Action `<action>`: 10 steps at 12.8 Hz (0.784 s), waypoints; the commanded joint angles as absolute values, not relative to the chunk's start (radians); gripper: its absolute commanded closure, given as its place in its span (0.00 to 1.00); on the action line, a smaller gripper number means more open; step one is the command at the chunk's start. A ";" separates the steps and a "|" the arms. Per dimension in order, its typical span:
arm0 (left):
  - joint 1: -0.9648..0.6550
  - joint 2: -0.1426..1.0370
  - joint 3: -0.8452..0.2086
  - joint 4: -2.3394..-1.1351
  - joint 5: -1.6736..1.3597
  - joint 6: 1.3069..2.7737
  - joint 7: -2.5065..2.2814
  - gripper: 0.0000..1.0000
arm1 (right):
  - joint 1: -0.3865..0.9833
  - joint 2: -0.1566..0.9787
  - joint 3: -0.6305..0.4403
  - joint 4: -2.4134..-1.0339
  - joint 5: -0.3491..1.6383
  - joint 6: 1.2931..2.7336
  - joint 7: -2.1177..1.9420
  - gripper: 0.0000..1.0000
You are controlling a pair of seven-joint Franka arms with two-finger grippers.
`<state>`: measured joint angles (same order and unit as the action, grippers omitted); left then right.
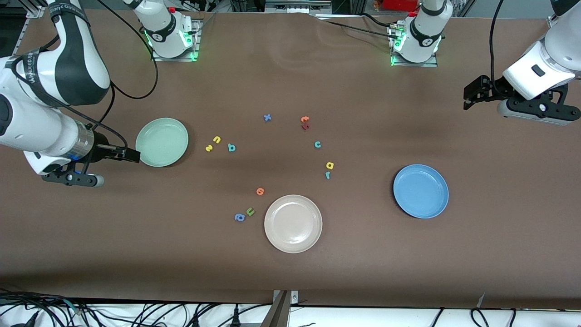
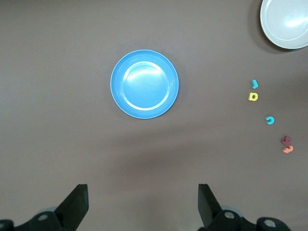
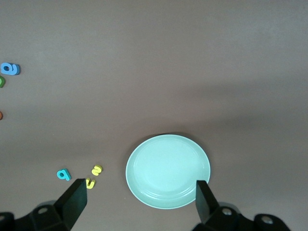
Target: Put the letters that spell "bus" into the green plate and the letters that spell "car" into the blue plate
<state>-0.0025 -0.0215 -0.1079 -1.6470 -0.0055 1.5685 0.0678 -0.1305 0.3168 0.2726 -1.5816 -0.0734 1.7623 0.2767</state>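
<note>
Brown cloth-covered table [image 1: 290, 272], slightly rippled near the arm bases; cables trail along the edge nearest the front camera and across the top corners. Both bases glow green.

Green plate [image 1: 162, 142] sits toward the right arm's end, nothing in it. Blue plate [image 1: 420, 191] sits toward the left arm's end, also holding nothing. Beige plate [image 1: 293, 223] lies between them, nearest the front camera.

"bus" letters, all on the cloth at about 3 o'clock of the green plate: yellow "s" [image 1: 209, 148], yellow "u" [image 1: 217, 140], teal "b" [image 1: 232, 147], close together.

"car" letters, on the cloth at roughly 10 o'clock of the blue plate: teal "c" [image 1: 317, 144], then yellow "a" [image 1: 330, 165] with teal "r" [image 1: 327, 175] just beside it, nearer the camera.

Others: blue "x" [image 1: 267, 117]; an orange letter [image 1: 305, 119] touching a dark red letter [image 1: 305, 126]; an orange "e" [image 1: 260, 191]; green "u" [image 1: 250, 211] and blue "a" [image 1: 239, 217] at 9 o'clock of the beige plate.

Right gripper [image 1: 131, 155] hangs at the green plate's 9 o'clock edge, fingers spread, grasping nothing. Left gripper [image 1: 470, 97] hangs over bare cloth at about 1 o'clock of the blue plate, fingers spread wide, nothing between them
</note>
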 commanded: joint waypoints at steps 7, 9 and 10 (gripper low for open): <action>-0.003 -0.037 -0.110 -1.654 -0.003 1.560 0.072 0.00 | -0.141 0.302 0.276 -1.563 -0.052 1.717 0.271 0.00; -0.003 -0.037 -0.112 -1.654 -0.003 1.554 0.061 0.00 | -0.141 0.301 0.278 -1.565 -0.052 1.704 0.278 0.00; -0.006 -0.037 -0.112 -1.654 -0.003 1.546 0.064 0.00 | -0.141 0.301 0.276 -1.566 -0.051 1.697 0.281 0.00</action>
<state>-0.0028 -0.0215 -0.1083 -1.6470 -0.0055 1.5652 0.0678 -0.1316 0.3168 0.2722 -1.5647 -0.0729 1.7237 0.2763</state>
